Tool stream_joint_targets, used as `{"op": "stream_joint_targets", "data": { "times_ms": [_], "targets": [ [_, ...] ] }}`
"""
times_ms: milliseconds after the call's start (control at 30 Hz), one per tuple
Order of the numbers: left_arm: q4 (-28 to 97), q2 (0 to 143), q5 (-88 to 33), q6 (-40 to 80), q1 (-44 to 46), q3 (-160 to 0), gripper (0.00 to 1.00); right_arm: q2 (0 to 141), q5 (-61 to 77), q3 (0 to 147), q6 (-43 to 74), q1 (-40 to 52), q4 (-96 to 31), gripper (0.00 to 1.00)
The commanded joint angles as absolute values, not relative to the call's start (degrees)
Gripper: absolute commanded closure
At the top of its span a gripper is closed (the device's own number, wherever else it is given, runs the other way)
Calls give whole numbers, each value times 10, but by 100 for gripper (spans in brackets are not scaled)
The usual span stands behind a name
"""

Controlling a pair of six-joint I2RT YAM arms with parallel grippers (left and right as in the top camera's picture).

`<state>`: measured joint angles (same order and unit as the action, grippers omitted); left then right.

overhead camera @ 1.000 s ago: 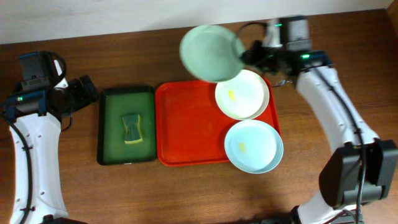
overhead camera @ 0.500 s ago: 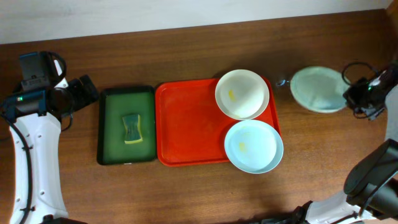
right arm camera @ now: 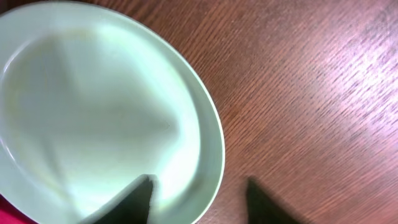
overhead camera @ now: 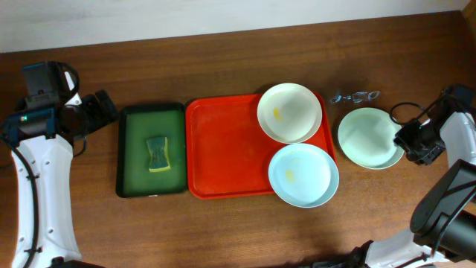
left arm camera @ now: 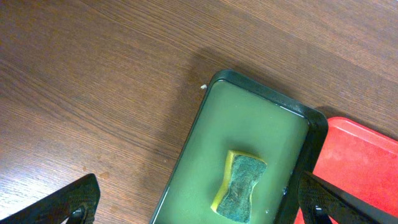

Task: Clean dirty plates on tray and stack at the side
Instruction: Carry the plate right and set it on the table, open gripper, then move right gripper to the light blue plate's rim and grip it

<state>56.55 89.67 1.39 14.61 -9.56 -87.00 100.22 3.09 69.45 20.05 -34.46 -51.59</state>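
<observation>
Found one mint plate (overhead camera: 370, 138) lying flat on the counter (overhead camera: 223, 231), right of the tray (overhead camera: 223, 149) and clear of it. Judged it the start of the stack. Saw the right gripper (right arm camera: 199, 186) straddling its rim, jaws apart, clamped on nothing. Counted two left on the tray: cream plate (overhead camera: 290, 112) and pale blue plate (overhead camera: 303, 175), both yellow-smeared. Noted the left gripper (overhead camera: 104, 110) spread wide near the green tray (overhead camera: 132, 119) holding the sponge (overhead camera: 157, 153).

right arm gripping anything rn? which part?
Nothing clamped: right gripper jaws stand apart astride the mint plate rim, plate flat on the table; left gripper empty.
</observation>
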Motion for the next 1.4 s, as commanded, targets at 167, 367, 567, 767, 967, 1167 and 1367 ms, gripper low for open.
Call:
{"op": "stream_joint_targets", "data": {
  "times_ms": [167, 367, 567, 767, 967, 1167, 1367],
  "targets": [
    [567, 893, 8, 150, -98, -874, 1, 978, 66, 814, 174, -341, -646, 30],
    [567, 893, 8, 150, -98, -874, 1, 978, 189, 855, 81, -324, -740, 30],
    [567, 893, 8, 150, -98, -874, 1, 978, 144, 854, 62, -239, -798, 30],
    [567, 893, 8, 150, -98, -874, 1, 978, 114, 854, 62, -174, -838, 30],
    [567, 893, 8, 150, -98, -874, 1, 978, 105, 854, 65, -116, -842, 25],
    [567, 893, 8, 150, -98, -874, 1, 978, 104, 834, 64, -97, -841, 21],
    [566, 893, 8, 150, -98, -874, 1, 978, 92, 778, 64, -97, -830, 21]
  ]
}}
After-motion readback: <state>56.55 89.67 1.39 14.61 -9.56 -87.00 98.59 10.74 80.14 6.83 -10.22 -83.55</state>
